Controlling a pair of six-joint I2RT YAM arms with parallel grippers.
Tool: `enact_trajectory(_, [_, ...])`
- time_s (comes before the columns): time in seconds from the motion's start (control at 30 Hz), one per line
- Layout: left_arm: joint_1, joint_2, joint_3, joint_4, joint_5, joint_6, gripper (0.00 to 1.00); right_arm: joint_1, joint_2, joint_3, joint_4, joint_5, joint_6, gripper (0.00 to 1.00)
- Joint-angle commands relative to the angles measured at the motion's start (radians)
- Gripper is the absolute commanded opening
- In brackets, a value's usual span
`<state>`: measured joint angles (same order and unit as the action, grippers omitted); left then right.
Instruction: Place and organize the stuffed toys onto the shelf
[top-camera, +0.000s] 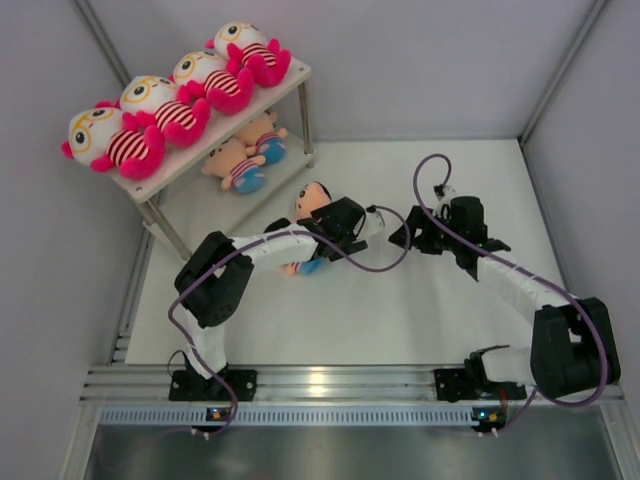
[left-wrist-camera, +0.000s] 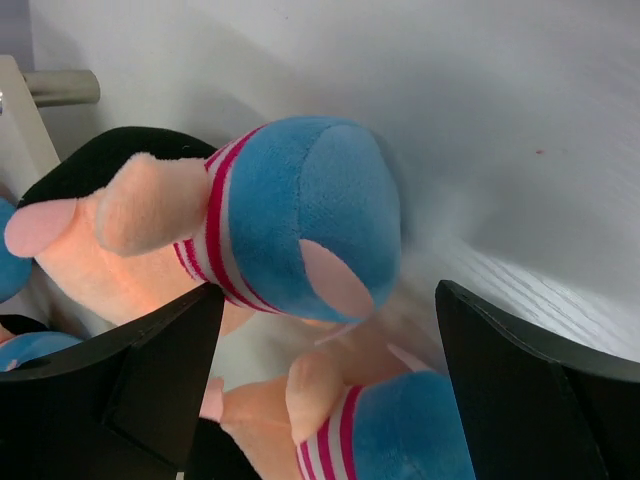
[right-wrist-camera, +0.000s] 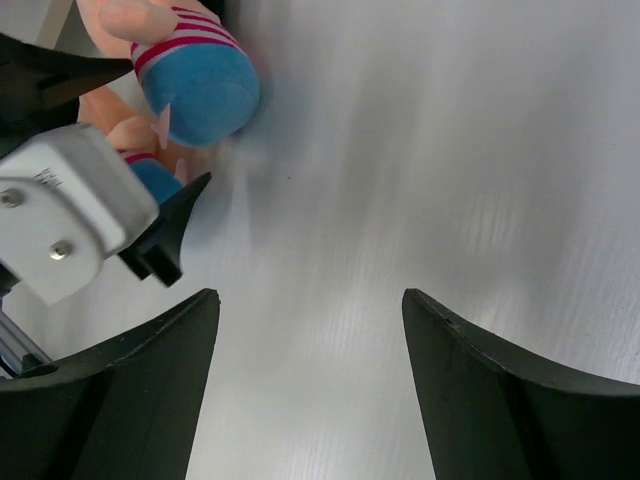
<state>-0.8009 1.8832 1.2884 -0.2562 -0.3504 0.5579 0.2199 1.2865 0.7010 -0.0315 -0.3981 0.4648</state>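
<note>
Your left end effector (left-wrist-camera: 330, 295) stands wide open on the bench (top-camera: 400, 320), just in front of the shelf (top-camera: 287, 82), and grips nothing. Two peach-faced dolls lie at it. The one farther out (left-wrist-camera: 300, 210) shows its blue pants and striped shirt just ahead of the fingertips. The nearer one (left-wrist-camera: 400, 430) lies low between the jaws, close by the right finger. Whether it touches the left finger I cannot tell.

Your right end effector (right-wrist-camera: 310, 300) is open too, with only bare bench between its fingers, and it faces the left one from close by.

On the shelf, four white-headed toys (top-camera: 180, 105) fill the top board, and two more dolls (top-camera: 245, 160) sit on the lower board, with bare board left beside them.

These dolls look light and soft, so expect the plush to squash and the limbs to flop. A grip on a foot or arm will likely let the body swing or slip out. Take hold across the torso at the striped shirt, where the stuffing is thickest, and close well in. The fabric should give good friction, and nothing here is fragile.
</note>
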Motion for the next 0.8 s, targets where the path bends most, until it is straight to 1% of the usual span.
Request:
enact_trajectory(0.0, [0.012,0.033,0.052,0.147,-0.096,0.086,0.93,-0.014,-0.036,0.011,0.035,-0.039,-0.038,0.74])
enact_trajectory(0.07, [0.017,0.057,0.054,0.152,-0.098,0.086,0.92,-0.02,-0.038,0.017,0.035,-0.045,-0.049,0.74])
enact_trajectory(0.13, [0.023,0.073,0.052,0.152,-0.075,0.08,0.87,-0.025,-0.029,0.028,0.035,-0.053,-0.051,0.74])
enact_trajectory(0.17, [0.025,0.077,0.058,0.166,-0.075,0.08,0.74,-0.028,-0.026,0.032,0.035,-0.056,-0.052,0.74])
enact_trajectory(0.23, [0.031,0.099,0.065,0.189,-0.082,0.08,0.61,-0.03,-0.012,0.046,0.035,-0.062,-0.055,0.74])
enact_trajectory(0.27, [0.038,0.105,0.074,0.201,-0.078,0.088,0.5,-0.033,-0.006,0.049,0.035,-0.065,-0.057,0.74])
enact_trajectory(0.3, [0.043,0.111,0.08,0.201,-0.065,0.089,0.44,-0.031,-0.004,0.052,0.035,-0.065,-0.057,0.74])
enact_trajectory(0.37, [0.051,0.12,0.098,0.206,-0.055,0.088,0.28,-0.034,0.005,0.054,0.035,-0.065,-0.057,0.74])
enact_trajectory(0.4, [0.057,0.122,0.104,0.204,-0.052,0.089,0.06,-0.033,0.005,0.054,0.035,-0.065,-0.055,0.74])
enact_trajectory(0.43, [0.058,0.122,0.115,0.204,-0.05,0.092,0.0,-0.034,0.008,0.052,0.035,-0.065,-0.055,0.74])
enact_trajectory(0.57, [0.058,0.08,0.156,0.206,-0.05,0.158,0.0,-0.037,0.005,0.054,0.035,-0.067,-0.052,0.74])
enact_trajectory(0.63, [0.058,0.028,0.186,0.186,-0.059,0.172,0.0,-0.037,0.002,0.054,0.035,-0.068,-0.049,0.74])
enact_trajectory(0.67, [0.058,0.007,0.213,0.166,-0.05,0.187,0.0,-0.039,0.0,0.054,0.035,-0.068,-0.051,0.74])
enact_trajectory(0.7, [0.058,-0.048,0.222,0.137,-0.042,0.189,0.0,-0.037,-0.003,0.052,0.035,-0.07,-0.051,0.74])
enact_trajectory(0.77, [0.058,-0.111,0.224,0.022,-0.003,0.185,0.0,-0.039,-0.018,0.045,0.035,-0.073,-0.046,0.74])
